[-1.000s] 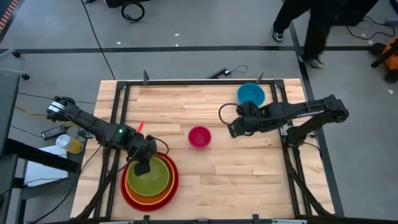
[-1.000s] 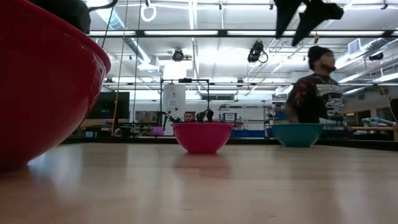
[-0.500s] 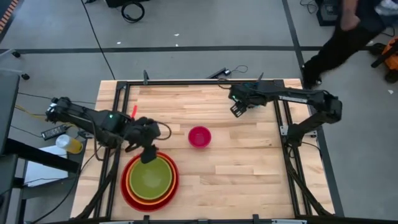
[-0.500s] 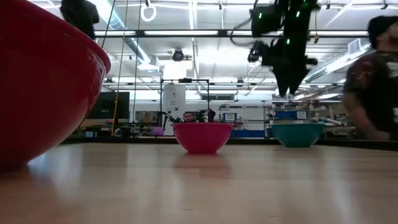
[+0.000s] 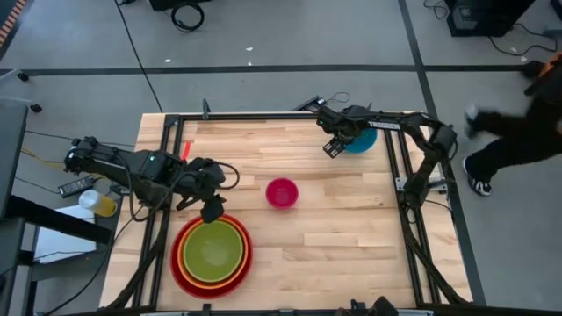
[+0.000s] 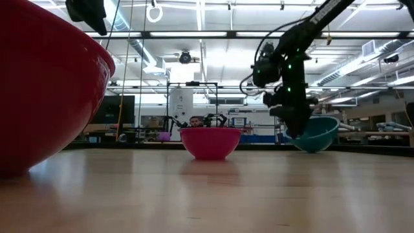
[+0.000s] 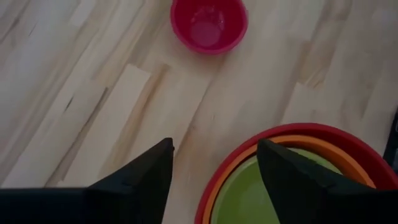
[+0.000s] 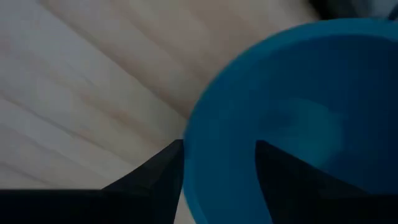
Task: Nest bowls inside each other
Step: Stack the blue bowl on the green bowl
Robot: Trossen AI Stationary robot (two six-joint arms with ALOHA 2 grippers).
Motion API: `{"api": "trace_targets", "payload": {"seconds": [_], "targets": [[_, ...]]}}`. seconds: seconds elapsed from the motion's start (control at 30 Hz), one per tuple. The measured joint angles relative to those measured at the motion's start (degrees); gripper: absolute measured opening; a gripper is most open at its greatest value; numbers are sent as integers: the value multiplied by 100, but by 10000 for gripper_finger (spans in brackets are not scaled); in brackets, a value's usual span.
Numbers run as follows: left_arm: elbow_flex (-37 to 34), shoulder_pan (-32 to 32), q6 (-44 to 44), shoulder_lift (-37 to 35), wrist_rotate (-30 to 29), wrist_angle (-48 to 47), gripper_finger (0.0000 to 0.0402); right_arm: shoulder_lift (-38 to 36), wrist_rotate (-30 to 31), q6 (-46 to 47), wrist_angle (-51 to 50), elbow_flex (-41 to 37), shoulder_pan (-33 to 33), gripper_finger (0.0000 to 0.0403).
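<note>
A red bowl (image 5: 178, 270) stands at the near left with an orange bowl (image 5: 186, 261) and a lime green bowl (image 5: 212, 250) nested in it. My left gripper (image 5: 211, 209) hangs open above the stack's far rim and touches nothing. A magenta pink bowl (image 5: 281, 192) stands upright alone at mid-table. The blue bowl (image 5: 360, 140) sits tipped at the far right. My right gripper (image 5: 332, 147) is open at its left rim, one finger on each side of the wall. My right gripper comes slanting down from above at the blue bowl's left rim (image 8: 189, 155), one finger inside the bowl and one outside. The gap is wider than the wall. The bowl (image 6: 318, 133) is tipped, right side raised, left side low by the fingers; the touching spot is hidden.
Bare wood lies between the pink bowl (image 6: 209, 142) and the blue bowl. Black frame rails (image 5: 393, 140) run along the table's left and right sides. A person (image 5: 514, 140) walks on the floor beyond the right edge.
My right gripper has moved toward the table's far side and come down onto the blue bowl's left rim; the bowl, level before, now stands tipped. My left gripper has risen off the green bowl and drawn back toward the stack's far rim.
</note>
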Motion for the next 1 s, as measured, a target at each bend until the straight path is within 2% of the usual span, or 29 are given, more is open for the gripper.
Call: {"api": "trace_targets", "payload": {"seconds": [0.13,0.23,0.47,0.63,0.77,0.9,1.0], "targets": [[0,-27,-273,0,-2,-224,231,327,-379,-38,50,0,-137,162],[0,-93,-394,0,-2,-299,231,419,-410,-3,59,2,-142,119],[-1,-185,-452,-11,3,-350,231,87,-479,197,55,14,-89,21],[-2,-184,-489,-32,7,-389,231,-615,-1089,589,111,168,411,24],[-4,-184,-480,-90,-32,-407,231,-1172,-1210,1116,518,309,1166,20],[-4,-187,-484,-189,-183,-426,231,-1497,-1179,1699,1437,326,2150,20],[-4,-205,-426,-253,-428,-446,231,-1510,-1161,1749,2458,325,2915,20]]}}
